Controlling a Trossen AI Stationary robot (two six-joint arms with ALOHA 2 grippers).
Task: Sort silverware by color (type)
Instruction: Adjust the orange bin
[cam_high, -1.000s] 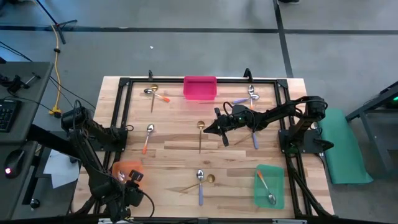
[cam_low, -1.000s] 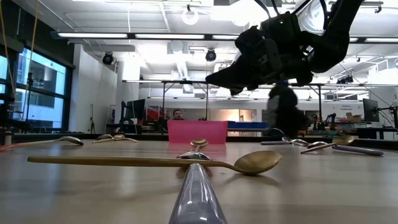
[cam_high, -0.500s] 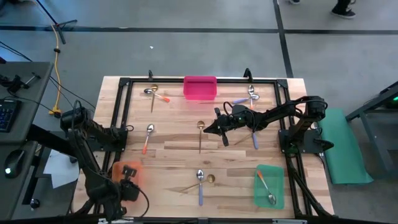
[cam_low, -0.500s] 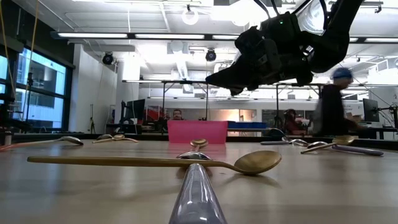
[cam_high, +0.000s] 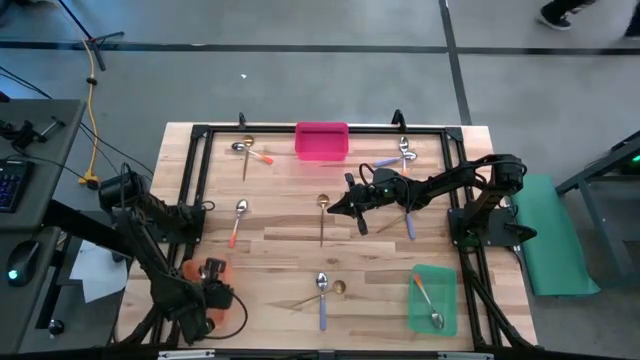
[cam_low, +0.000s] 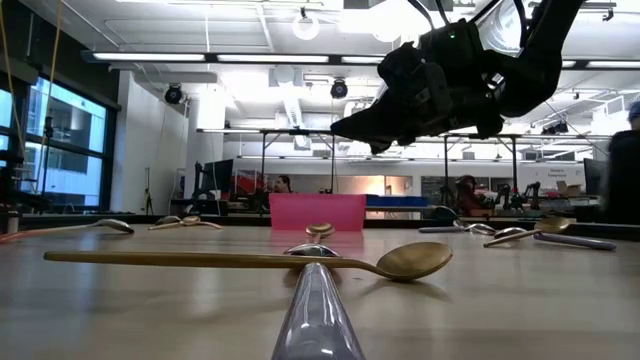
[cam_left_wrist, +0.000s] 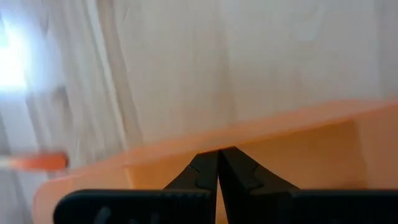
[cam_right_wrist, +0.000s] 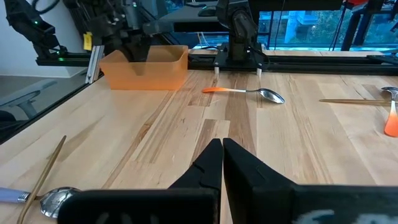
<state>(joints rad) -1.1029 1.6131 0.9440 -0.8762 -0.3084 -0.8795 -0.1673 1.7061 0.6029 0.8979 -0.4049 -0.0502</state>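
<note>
My left gripper is shut with nothing between its fingers. It reaches down into the orange tray at the table's near left corner, as the right wrist view shows. My right gripper is shut and hangs above the table's middle, beside a gold spoon. More silverware lies flat on the wood. An orange-handled spoon is at the left. A purple-handled spoon crosses a gold one at the near edge. Other spoons lie at the far left and far right.
A pink tray stands at the far edge. A green tray at the near right holds an orange-handled spoon. A purple-handled spoon lies under my right arm. A black frame borders the board. Bare wood lies between the spoons.
My left arm has swung a little toward the table's far edge over the orange tray, and its wrist has turned. My right gripper has kept still. A person has walked across the room behind the table.
</note>
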